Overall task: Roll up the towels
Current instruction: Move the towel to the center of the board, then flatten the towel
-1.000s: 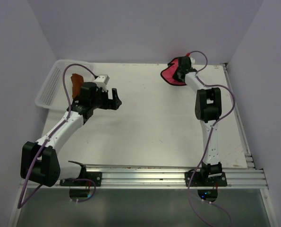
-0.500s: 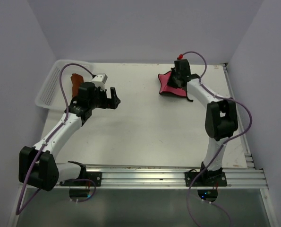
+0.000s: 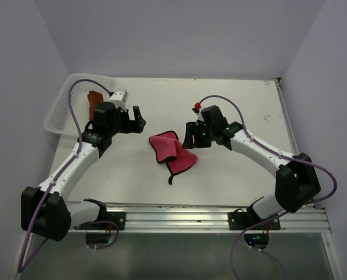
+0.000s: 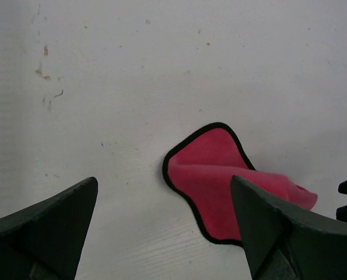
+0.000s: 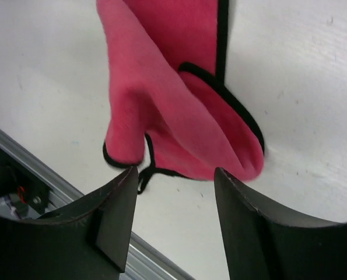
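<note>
The pink-red towel [image 3: 172,153] with dark edging lies crumpled and folded over itself in the middle of the table, its thin loop [image 3: 171,177] trailing toward the near edge. My right gripper [image 3: 190,135] stands open just right of it, nothing between its fingers. The right wrist view shows the pink-red towel [image 5: 173,99] just ahead of the open right gripper [image 5: 176,175], apart from both fingertips. My left gripper [image 3: 137,119] is open, up and left of the cloth; in its wrist view the pink-red towel [image 4: 220,175] lies beyond the open left gripper [image 4: 164,186]. The rust-orange towel [image 3: 93,102] sits in the basket.
A white mesh basket [image 3: 62,108] stands at the far left corner of the table, behind my left arm. A metal rail [image 3: 208,213] runs along the near edge. Grey walls close in the table on the back and both sides.
My right arm brought the pink-red towel from the far right corner to the middle of the table, and its jaws opened and let it go. The left arm barely shifted.
</note>
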Robot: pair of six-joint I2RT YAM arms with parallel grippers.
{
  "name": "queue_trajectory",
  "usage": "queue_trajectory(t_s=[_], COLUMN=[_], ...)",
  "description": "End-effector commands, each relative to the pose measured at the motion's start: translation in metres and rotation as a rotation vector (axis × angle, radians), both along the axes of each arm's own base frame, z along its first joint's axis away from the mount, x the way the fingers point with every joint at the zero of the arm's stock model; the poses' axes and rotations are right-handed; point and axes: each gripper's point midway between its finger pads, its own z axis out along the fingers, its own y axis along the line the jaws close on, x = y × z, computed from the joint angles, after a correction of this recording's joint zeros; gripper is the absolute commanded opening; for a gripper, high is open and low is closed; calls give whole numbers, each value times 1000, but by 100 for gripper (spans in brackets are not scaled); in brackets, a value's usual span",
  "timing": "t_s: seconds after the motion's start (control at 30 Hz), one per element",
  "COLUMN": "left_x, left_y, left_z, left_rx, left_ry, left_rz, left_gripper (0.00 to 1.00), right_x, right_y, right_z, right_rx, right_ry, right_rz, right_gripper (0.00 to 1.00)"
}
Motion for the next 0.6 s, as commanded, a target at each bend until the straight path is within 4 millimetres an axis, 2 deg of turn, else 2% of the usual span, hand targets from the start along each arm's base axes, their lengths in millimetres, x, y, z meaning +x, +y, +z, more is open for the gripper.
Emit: queue_trajectory(t_s=[0.0, 0.1, 0.17, 0.23, 0.27, 0.3, 0.33, 0.37, 0.43, 0.47, 0.5, 0.57], left_x=[-2, -7, -9, -11, -11, -11, -9, -9, -8, -8, -8, -7], left_y=[-2, -7, -11, -14, -14, -14, -11, -11, -9, -8, -6, -5], left_z=[-1, -8, -9, -13, -15, -16, -19, -22, -27, -29, -31, -31], left_rx=[-46, -77, -100, -111, -111, -108, -96, -90, -70, -59, -48, -39], left_ry=[10, 34, 41, 47, 50, 49, 54, 59, 68, 73, 79, 67], left_rz=[22, 14, -3, -14, -14, -15, -5, -1, -3, -5, -1, 0], left_gripper=[100, 100, 100, 100, 100, 100, 100, 100, 100, 100, 100, 100], right_x=[-20, -23, -31, -44, -54, -66, -72, -86, -93, -104, -107, -115], right_y=[-13, -35, -40, -34, -24, -20, -19, -14, -14, -9, -6, 3], right_z=[19, 35, 45, 49, 49, 41, 34, 21, 0, -12, -21, -31], right_rx=[-13, -75, -76, -52, -32, -30, -49, -77, -155, -184, -213, -256], right_ry=[-42, -116, -161, -188, -205, -199, -206, -189, -174, -164, -156, -171], right_rz=[61, 23, 41, 109, 165, 207, 230, 274, 287, 323, 334, 353], right_gripper=[59, 60, 53, 44, 41, 34, 32, 29, 27, 26, 26, 27])
